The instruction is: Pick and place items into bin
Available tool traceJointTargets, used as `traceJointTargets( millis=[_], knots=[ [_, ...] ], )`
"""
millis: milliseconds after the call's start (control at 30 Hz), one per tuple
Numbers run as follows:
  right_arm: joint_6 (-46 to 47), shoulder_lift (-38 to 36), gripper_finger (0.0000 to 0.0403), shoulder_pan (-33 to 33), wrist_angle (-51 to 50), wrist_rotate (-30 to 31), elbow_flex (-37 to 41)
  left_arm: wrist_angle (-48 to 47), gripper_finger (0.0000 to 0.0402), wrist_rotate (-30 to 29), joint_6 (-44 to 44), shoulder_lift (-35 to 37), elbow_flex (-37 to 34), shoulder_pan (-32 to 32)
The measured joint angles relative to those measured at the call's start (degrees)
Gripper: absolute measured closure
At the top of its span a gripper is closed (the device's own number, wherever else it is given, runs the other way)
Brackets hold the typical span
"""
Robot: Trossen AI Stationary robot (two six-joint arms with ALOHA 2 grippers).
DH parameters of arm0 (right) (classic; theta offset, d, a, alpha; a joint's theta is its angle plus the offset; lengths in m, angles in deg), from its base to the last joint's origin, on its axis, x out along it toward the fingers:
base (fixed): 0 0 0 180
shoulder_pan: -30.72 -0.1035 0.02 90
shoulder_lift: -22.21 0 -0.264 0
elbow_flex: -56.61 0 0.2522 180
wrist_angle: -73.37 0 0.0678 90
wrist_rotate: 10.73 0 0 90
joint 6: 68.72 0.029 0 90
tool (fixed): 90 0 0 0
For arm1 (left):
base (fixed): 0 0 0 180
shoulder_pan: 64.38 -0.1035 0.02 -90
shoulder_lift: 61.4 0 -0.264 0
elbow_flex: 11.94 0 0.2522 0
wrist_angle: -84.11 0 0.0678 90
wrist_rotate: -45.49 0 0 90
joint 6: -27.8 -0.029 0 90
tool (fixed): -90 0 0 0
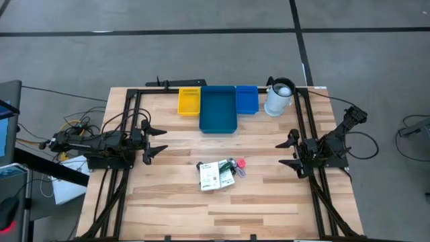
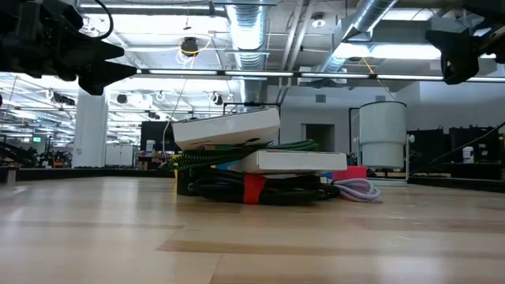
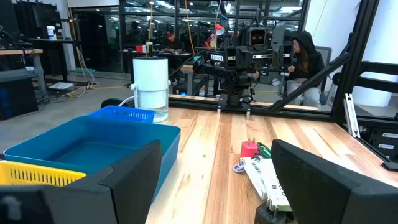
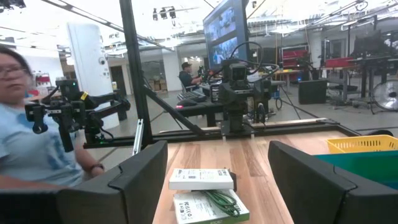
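The items point(image 1: 218, 173) lie in one small heap at the middle of the table: white printed packets point(image 4: 202, 179), a green cord point(image 2: 237, 155), a black cable with a red band point(image 2: 254, 189), and a pink round piece point(image 1: 240, 162). They also show as the heap point(image 3: 261, 174) in the left wrist view. A large blue bin point(image 1: 218, 109) stands at the far middle. My left gripper point(image 1: 161, 141) hovers open to the left of the heap. To the heap's right, my right gripper point(image 1: 285, 153) is open too. Both are above the table and hold nothing.
A yellow bin point(image 1: 189, 101) and a small blue bin point(image 1: 246, 99) flank the large blue one. A white jug point(image 1: 278, 97) stands at the far right. Black frame rails point(image 1: 131, 121) run along both sides. People point(image 4: 25, 137) are in the room beyond the table.
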Motion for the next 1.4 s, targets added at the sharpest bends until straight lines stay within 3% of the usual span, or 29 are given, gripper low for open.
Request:
traceJointTargets(
  millis=[933, 1033, 1267, 1400],
  knots=[
    [0.0, 0.0, 0.0127, 0.0, 0.0, 0.0, 0.0, 1.0, 0.0109, -0.3, -1.2, 0.0, -0.1, 0.0],
    [0.0, 0.0, 0.0127, 0.0, 0.0, 0.0, 0.0, 5.5, 0.0109, -1.3, -0.9, 0.0, -0.2, 0.0],
    [0.0, 0.0, 0.0127, 0.0, 0.0, 0.0, 0.0, 21.9, 0.0109, -1.0, 14.5, 0.0, -0.2, 0.0],
    [0.0, 0.0, 0.0127, 0.0, 0.0, 0.0, 0.0, 35.1, 0.0109, 3.7, 20.4, 0.0, -0.4, 0.0]
  ],
)
